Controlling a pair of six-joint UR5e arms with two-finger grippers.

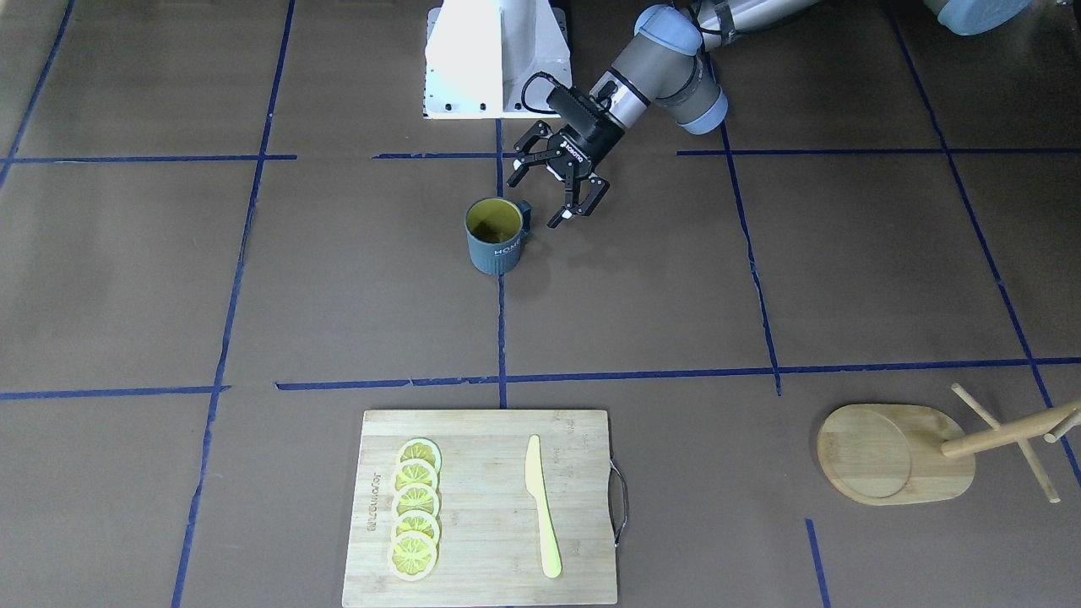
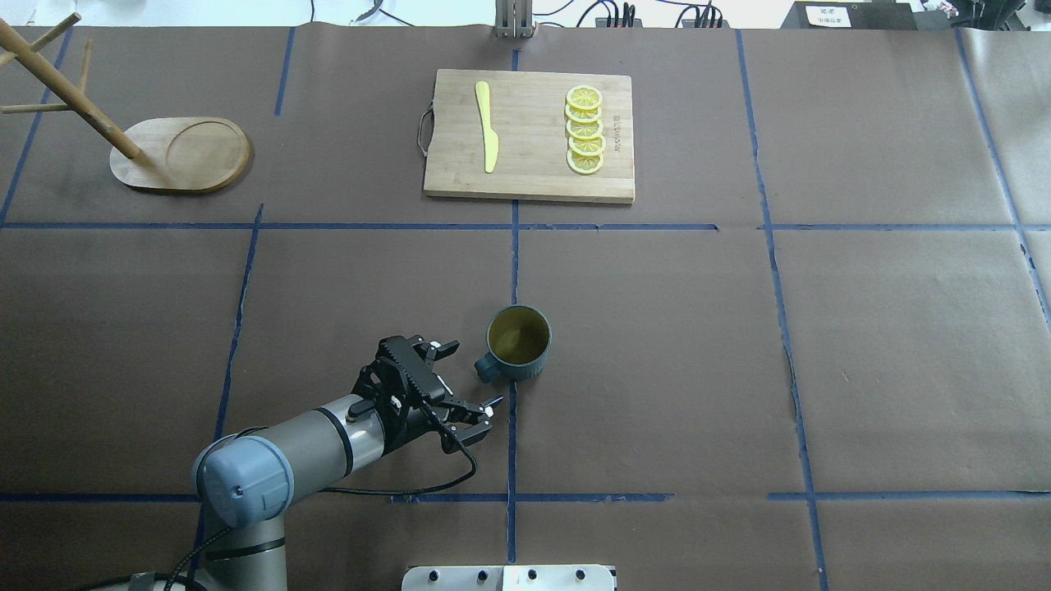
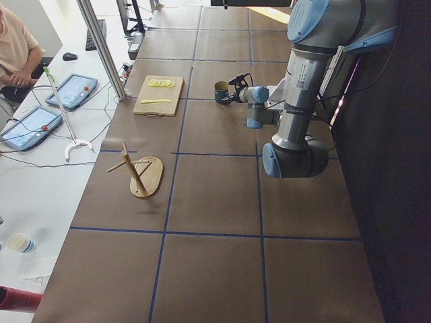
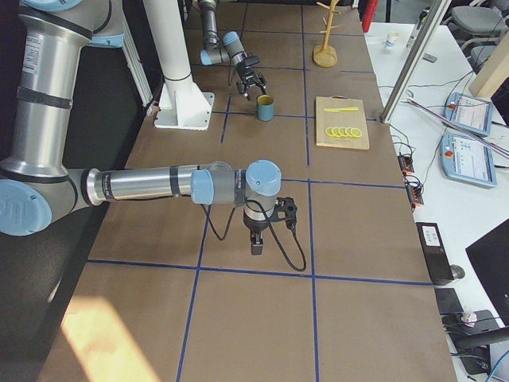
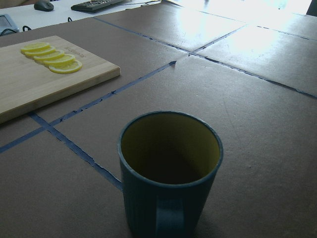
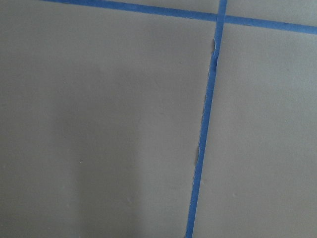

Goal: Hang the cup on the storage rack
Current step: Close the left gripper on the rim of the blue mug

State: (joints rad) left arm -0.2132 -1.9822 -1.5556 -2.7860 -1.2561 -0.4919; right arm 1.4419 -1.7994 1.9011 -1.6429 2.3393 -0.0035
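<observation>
Brown paper gridded with blue tape covers the table point(image 2: 739, 328). In the overhead view's upper left stands the storage rack point(image 2: 189, 156), well apart from everything else. Lower left of centre, the left pincer point(image 2: 470, 376) gapes wide and empty, just beside the cup point(image 2: 517, 343). The cup sits upright at centre, its handle point(image 2: 486, 368) turned towards those fingers. A finger could clip the handle or rim on closing and skid or tip the cup. Clamping the loop itself (tempting, since it faces the pincer) would likely leave no opening to hang it by. A shallow grip might slip on the long carry. The right pincer point(image 4: 258, 247), seen only from the side, is wide open.
</observation>
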